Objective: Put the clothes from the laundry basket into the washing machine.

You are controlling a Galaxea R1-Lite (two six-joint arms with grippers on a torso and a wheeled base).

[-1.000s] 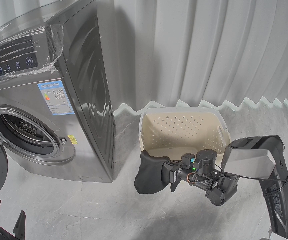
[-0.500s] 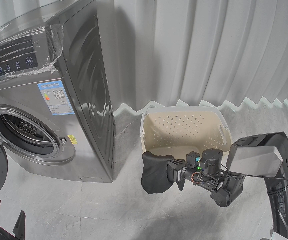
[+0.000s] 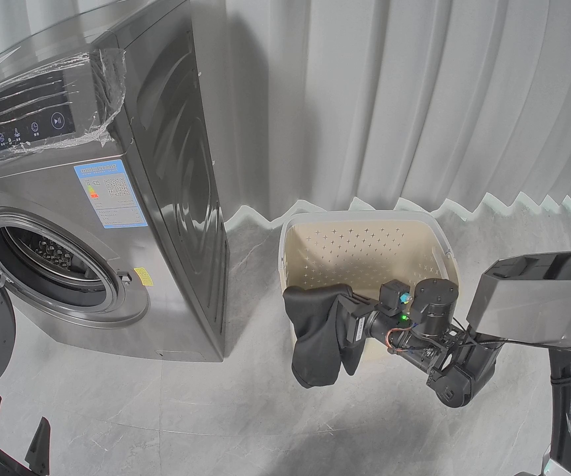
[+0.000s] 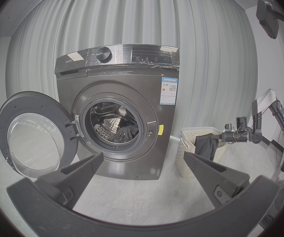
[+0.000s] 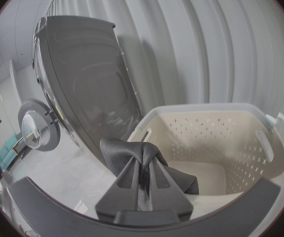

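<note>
- Right gripper point(image 5: 144, 163): I see its jaws pinched almost together on a bunched fold of the dark garment point(image 3: 315, 338), with cloth squeezed up between them.
- Dark garment: it hangs from the jaws at the corner of the laundry basket point(image 3: 365, 217) that lies nearest the washing machine point(image 3: 166, 166). Most of the cloth drapes down outside the basket wall. In the left wrist view its lower end is above the floor point(image 3: 166, 418). I cannot tell whether the cloth touches the rim.
- Laundry basket: cream, with a white rim and perforated walls, it stands upright on the floor just beside the machine's side panel, against the foot of the white curtain point(image 3: 398, 100). The part of its bottom that I can see is bare.
- Washing machine: a grey front loader whose round door point(image 4: 33, 132) is swung fully open to the side, leaving the drum point(image 4: 105, 116) exposed.
- Second dark item point(image 4: 125, 134): this lies inside the drum, low and near the opening.
- Left gripper point(image 4: 142, 156): held low in front of the machine and facing the drum, well apart from the basket. Its jaws are spread wide with nothing between them.
</note>
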